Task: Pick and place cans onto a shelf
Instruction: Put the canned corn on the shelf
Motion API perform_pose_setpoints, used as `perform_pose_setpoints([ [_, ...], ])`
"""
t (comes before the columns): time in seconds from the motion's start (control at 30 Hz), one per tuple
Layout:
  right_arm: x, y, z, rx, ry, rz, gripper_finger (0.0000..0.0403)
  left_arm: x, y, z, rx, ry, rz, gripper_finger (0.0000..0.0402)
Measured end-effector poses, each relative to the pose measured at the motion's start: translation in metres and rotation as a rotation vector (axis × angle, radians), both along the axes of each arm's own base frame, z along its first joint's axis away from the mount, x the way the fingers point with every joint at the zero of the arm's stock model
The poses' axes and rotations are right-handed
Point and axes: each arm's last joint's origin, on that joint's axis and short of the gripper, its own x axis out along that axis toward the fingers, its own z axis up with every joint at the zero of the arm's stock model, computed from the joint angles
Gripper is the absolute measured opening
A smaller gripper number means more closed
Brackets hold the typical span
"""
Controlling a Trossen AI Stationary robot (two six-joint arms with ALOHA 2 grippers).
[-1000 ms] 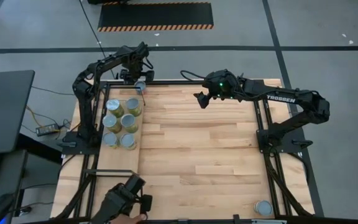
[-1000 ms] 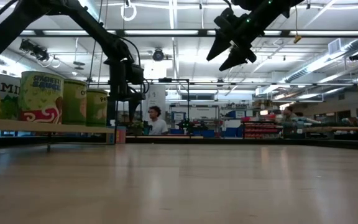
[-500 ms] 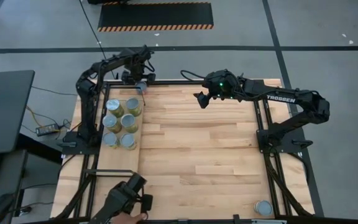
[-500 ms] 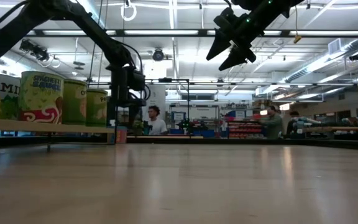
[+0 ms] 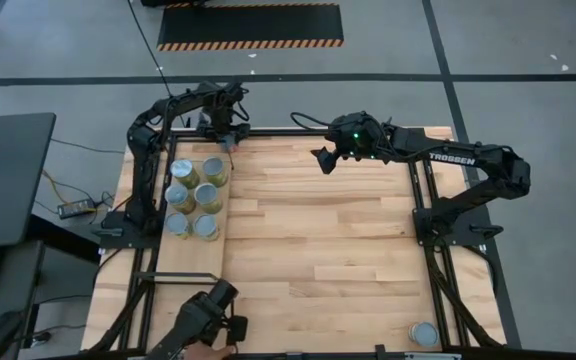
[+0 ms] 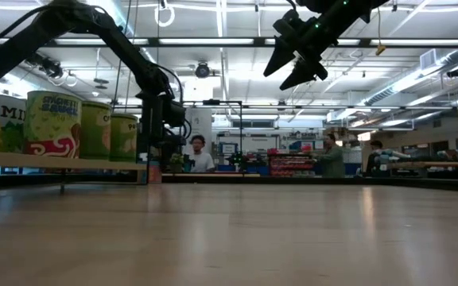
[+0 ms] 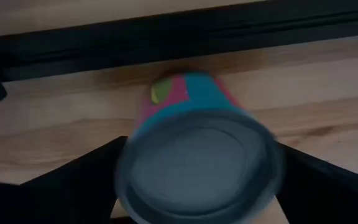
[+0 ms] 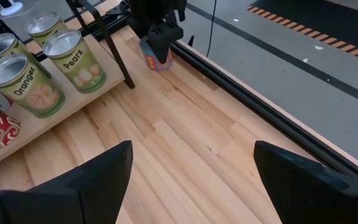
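Cans (image 8: 79, 59) on shelf (image 8: 98, 93) labelled "Pears", "Oranges".

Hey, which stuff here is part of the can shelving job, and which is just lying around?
Job:
- six cans on the shelf
- pink-and-teal can at the left gripper
- lone can on the table's near right corner

Lying about:
- right gripper, open and idle
- handheld device
- laptop
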Motion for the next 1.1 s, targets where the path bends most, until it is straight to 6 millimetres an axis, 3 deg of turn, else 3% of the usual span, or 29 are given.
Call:
perform_pose_setpoints([
  [0.17,0.0,0.0,0.0,-0.003,0.005,0.005,0.0342,0.009,-0.005,0.0,-0.001,-0.006,-0.034,0.0316],
  [0.27,-0.001,0.001,-0.001,-0.017,0.025,0.019,0.0342,0.017,-0.011,0.013,0.0,-0.045,-0.081,0.0286],
  [0.37,-0.003,0.002,-0.002,-0.035,0.064,0.045,0.0339,0.027,-0.022,0.042,0.027,-0.097,-0.181,0.0285],
  [0.47,-0.009,0.004,0.0,-0.066,0.112,0.082,0.0332,0.041,-0.044,0.087,0.111,-0.179,-0.38,0.0285],
  [0.6,-0.021,0.009,0.006,-0.115,0.162,0.131,0.0322,0.055,-0.097,0.162,0.319,-0.304,-0.742,0.0285],
  [0.73,-0.031,0.015,0.015,-0.18,0.184,0.185,0.0314,0.059,-0.163,0.211,0.472,-0.382,-1.034,0.0287],
  [0.9,-0.037,0.024,0.025,-0.275,0.186,0.262,0.0307,0.059,-0.24,0.244,0.581,-0.457,-1.27,0.0287],
  [1.1,-0.037,0.04,0.03,-0.323,0.18,0.344,0.0302,0.047,-0.332,0.259,0.649,-0.433,-1.609,0.0287],
])
